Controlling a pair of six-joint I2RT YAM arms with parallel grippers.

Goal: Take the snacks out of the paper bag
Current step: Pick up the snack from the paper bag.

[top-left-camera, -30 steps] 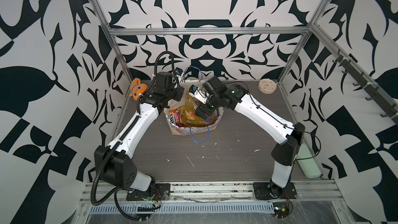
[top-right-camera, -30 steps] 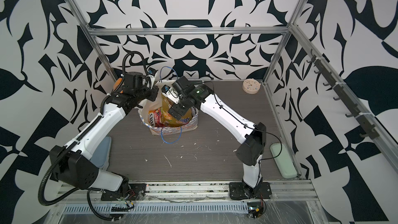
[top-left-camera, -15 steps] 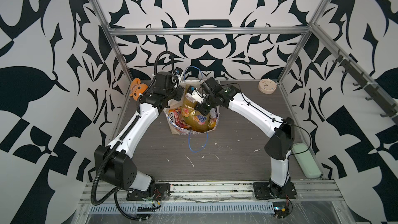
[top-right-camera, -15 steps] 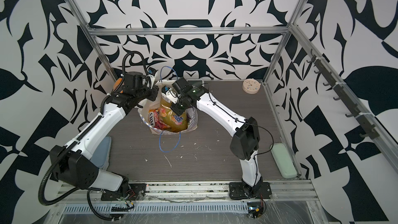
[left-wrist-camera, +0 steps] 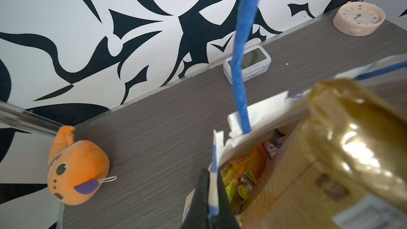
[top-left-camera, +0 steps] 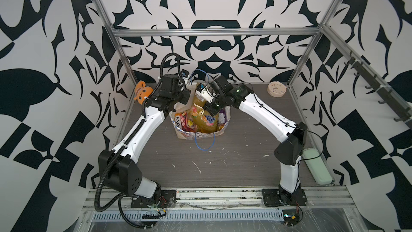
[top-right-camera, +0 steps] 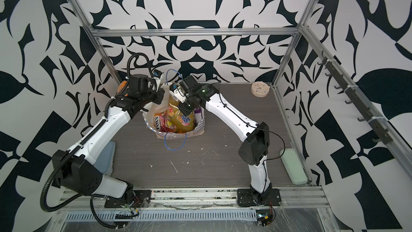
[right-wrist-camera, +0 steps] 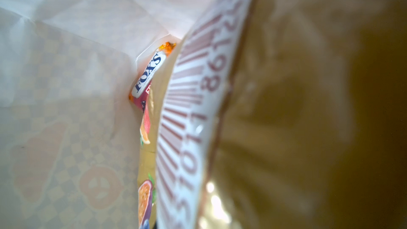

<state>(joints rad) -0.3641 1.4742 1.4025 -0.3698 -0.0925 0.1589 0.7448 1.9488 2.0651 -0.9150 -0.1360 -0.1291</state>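
Grey wood-grain surface point(top-left-camera: 223, 164), flecked white, inside cell with black-and-white patterned walls point(top-left-camera: 211, 3). Paper bag point(top-left-camera: 200, 133) stands near back centre, snacks point(top-left-camera: 187, 123) inside. Left claw point(left-wrist-camera: 212, 197) pinches bag rim. Right claw point(top-left-camera: 206, 94) clamped on gold packet point(top-left-camera: 201, 117), upright, top above rim. Orange plush toy point(top-left-camera: 142, 91) in far-left corner, cream clock point(top-left-camera: 276, 89) in far-right corner.

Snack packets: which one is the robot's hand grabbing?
The big gold packet: it sticks up from the paper bag, right hand shut on its top. The red FOX'S packet and purple packet sit lower.
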